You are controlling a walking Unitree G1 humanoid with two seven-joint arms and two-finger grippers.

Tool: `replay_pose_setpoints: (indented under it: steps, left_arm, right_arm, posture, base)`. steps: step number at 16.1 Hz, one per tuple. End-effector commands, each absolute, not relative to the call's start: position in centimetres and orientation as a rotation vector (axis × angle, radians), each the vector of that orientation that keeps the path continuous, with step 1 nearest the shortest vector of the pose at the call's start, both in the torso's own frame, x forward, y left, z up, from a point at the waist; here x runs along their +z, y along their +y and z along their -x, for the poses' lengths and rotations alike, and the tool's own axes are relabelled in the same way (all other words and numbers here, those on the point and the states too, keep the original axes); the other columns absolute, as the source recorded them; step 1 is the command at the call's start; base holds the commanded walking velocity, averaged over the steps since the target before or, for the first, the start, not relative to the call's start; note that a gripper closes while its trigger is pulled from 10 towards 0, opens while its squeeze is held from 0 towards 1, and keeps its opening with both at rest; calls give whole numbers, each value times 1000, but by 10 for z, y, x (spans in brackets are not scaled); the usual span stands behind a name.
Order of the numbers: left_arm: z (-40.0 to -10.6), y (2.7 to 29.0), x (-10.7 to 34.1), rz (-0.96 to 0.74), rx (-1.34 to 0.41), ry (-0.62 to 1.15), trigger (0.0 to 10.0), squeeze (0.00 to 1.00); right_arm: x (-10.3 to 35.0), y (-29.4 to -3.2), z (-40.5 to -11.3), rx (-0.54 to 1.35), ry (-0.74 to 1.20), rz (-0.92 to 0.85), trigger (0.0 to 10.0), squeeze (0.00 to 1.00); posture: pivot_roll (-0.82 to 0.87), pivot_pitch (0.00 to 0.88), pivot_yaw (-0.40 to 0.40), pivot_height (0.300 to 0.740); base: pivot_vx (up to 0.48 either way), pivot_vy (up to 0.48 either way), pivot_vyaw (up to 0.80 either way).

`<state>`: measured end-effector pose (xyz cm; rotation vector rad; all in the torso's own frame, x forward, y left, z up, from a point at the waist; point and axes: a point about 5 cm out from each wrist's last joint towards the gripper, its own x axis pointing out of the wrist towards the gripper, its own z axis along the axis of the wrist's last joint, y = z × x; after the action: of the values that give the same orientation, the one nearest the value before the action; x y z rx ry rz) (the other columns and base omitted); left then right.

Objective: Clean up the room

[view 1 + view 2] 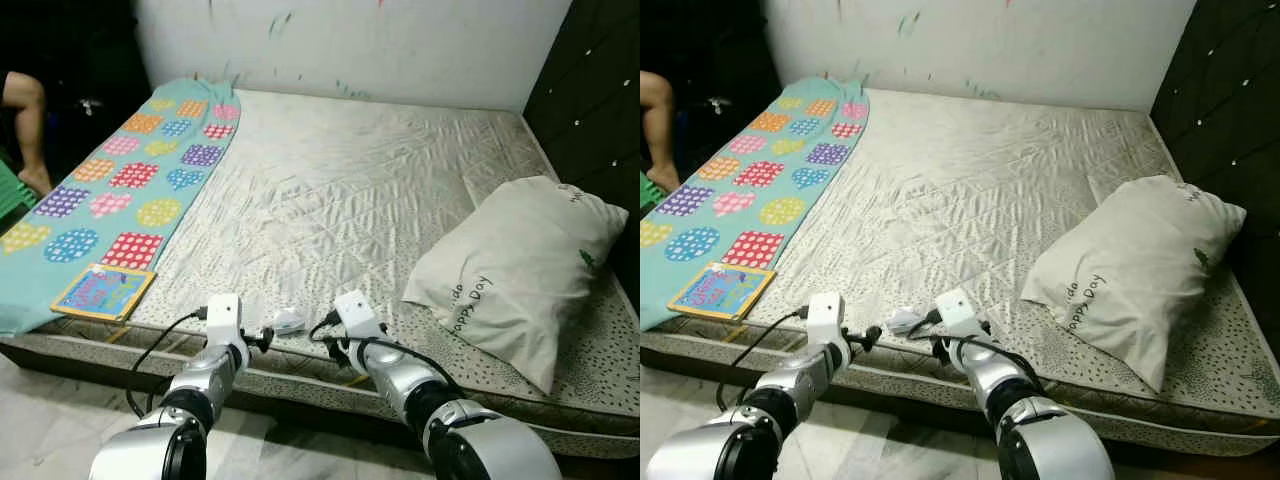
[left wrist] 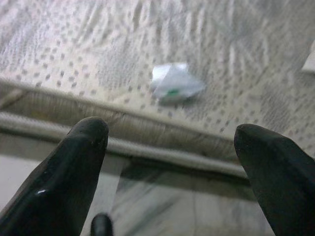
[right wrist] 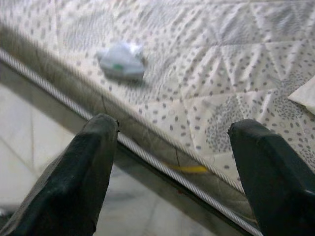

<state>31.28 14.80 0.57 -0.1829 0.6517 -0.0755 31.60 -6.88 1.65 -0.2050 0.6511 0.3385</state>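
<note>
Wide bare mattress with dotted beige quilting, near right corner cut off. Beige printed pillow right, turquoise patterned blanket left. Small crumpled white wrapper, blurred, near front edge between left gripper and right gripper, fingers of both spread.

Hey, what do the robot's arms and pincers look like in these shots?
Both arms are shiny silver with rounded segments and black joints. A white boxy module tops each wrist, with black cables looping off it. The left pincer and right pincer each have two thick, glossy black fingers with rounded tips.
</note>
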Motion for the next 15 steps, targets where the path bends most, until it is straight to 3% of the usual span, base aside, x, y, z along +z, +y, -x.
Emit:
replay_pose_setpoints:
  steps: [1,3,6,9,10,13,15]
  left_arm:
    - [-332,151,30,228,-96,534,10000,0]
    - [-347,162,55,230,-168,381,10000,0]
    - [-342,182,75,219,-204,183,10000,0]
    - [-285,197,76,27,-164,52,10000,0]
    - [-270,198,77,51,-134,31,10000,0]
    - [-225,203,82,-42,-51,-70,10000,0]
    - [-202,214,76,-61,-42,-15,10000,0]
  right_arm:
    - [38,-71,-334,303,565,123,10000,0]
    - [57,-80,-349,294,481,39,10000,0]
    - [74,-99,-360,297,381,-4,10000,0]
    - [96,-123,-361,312,220,-26,10000,0]
    - [102,-129,-357,318,166,-24,10000,0]
    - [105,-155,-323,376,57,25,10000,0]
    - [97,-180,-295,393,37,114,10000,0]
  posture:
    - [-25,24,-41,740]
    - [-19,36,-47,740]
    - [-19,44,-54,740]
    - [-25,44,-67,740]
    - [-22,44,-73,740]
    - [-6,44,-87,740]
    - [-8,45,-86,740]
  base:
    - [0,0,0]
    - [0,0,0]
    - [0,0,0]
    - [0,0,0]
    - [0,0,0]
    - [0,0,0]
    - [0,0,0]
